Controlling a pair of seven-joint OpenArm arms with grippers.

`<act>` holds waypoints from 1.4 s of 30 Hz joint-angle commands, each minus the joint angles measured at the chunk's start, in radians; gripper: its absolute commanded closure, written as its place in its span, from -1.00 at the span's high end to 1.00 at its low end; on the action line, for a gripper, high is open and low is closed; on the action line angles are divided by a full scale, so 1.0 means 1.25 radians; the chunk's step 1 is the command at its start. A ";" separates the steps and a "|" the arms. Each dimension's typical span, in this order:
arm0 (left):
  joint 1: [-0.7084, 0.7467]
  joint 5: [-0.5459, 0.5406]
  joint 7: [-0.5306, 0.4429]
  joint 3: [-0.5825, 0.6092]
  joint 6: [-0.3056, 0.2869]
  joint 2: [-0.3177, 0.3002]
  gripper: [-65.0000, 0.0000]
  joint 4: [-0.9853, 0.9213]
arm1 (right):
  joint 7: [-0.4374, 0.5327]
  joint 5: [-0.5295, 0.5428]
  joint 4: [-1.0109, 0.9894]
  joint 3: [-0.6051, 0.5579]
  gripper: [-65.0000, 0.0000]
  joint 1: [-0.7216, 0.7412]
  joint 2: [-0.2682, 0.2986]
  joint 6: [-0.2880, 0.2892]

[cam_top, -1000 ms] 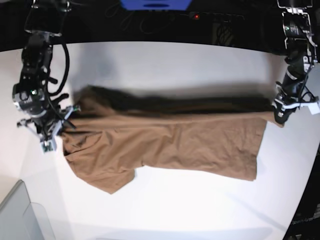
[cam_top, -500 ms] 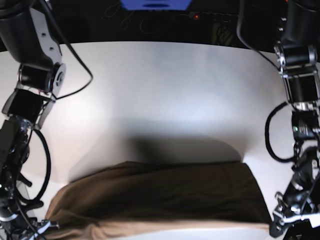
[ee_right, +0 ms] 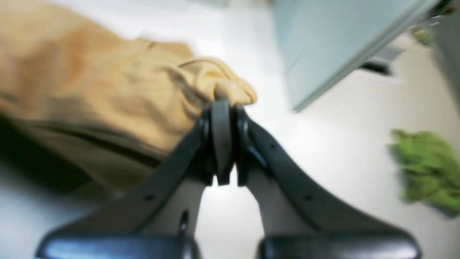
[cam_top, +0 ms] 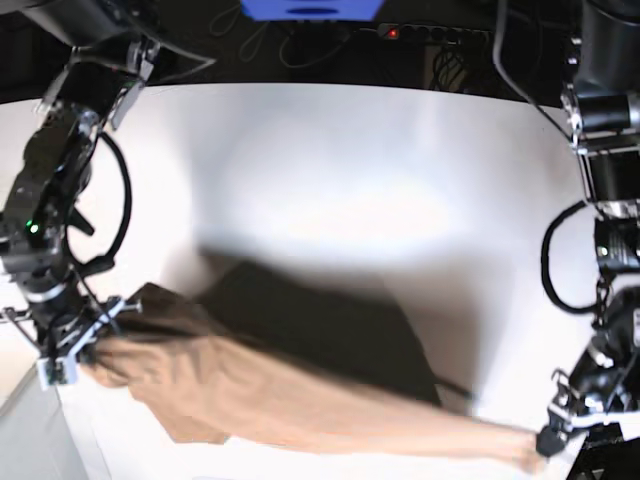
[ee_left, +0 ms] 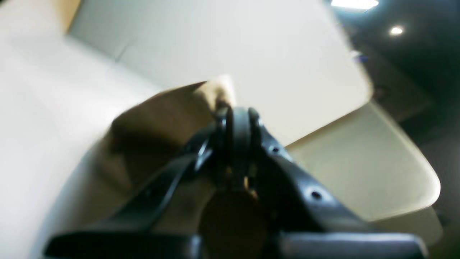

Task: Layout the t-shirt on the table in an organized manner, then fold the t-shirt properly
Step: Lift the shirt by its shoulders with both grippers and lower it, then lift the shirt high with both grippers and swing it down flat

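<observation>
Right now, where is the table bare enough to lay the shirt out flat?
The table's far half, between the two arms, is bare. The near strip is crowded: the shirt hangs stretched between the right tool and left tool, bin corner beside it.

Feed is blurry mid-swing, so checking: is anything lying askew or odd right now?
Yes. The plain brown cloth t-shirt hangs stretched and bunched between the left gripper and right gripper, slanting across the white table, not laid flat. A crumpled green cloth lies nearby.
</observation>
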 commanded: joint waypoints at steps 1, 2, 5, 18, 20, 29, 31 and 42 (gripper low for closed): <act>0.023 -0.043 -0.014 -0.020 0.007 -0.015 -0.99 0.011 | 0.038 -0.002 0.009 -0.001 -1.00 -0.013 -0.001 -0.003; 0.063 -0.054 -0.014 -0.028 0.007 -0.015 -0.99 0.012 | 0.046 -0.002 0.004 -0.011 -1.00 -0.040 -0.011 -0.002; 0.207 -0.071 -0.012 -0.053 0.007 -0.018 -0.99 0.024 | 0.045 -0.002 -0.019 -0.036 -1.00 -0.105 -0.018 -0.002; 0.457 -0.070 -0.018 -0.096 0.005 -0.014 -0.99 0.027 | 0.052 -0.002 -0.216 -0.100 -1.00 -0.207 -0.021 0.036; 0.463 -0.070 -0.015 -0.096 0.005 -0.014 -0.99 0.026 | 0.052 -0.002 -0.213 -0.100 -1.00 -0.211 -0.021 0.037; 0.468 -0.073 -0.014 -0.096 0.005 -0.013 -0.99 0.027 | 0.053 -0.002 -0.213 -0.096 -1.00 -0.222 -0.021 0.039; 0.468 -0.073 -0.014 -0.096 0.005 -0.013 -0.99 0.033 | 0.053 -0.002 -0.213 -0.095 -1.00 -0.222 -0.020 0.039; 0.467 -0.069 -0.014 -0.090 0.009 -0.013 -0.99 0.026 | 0.053 -0.003 -0.207 -0.095 -1.00 -0.228 -0.020 0.040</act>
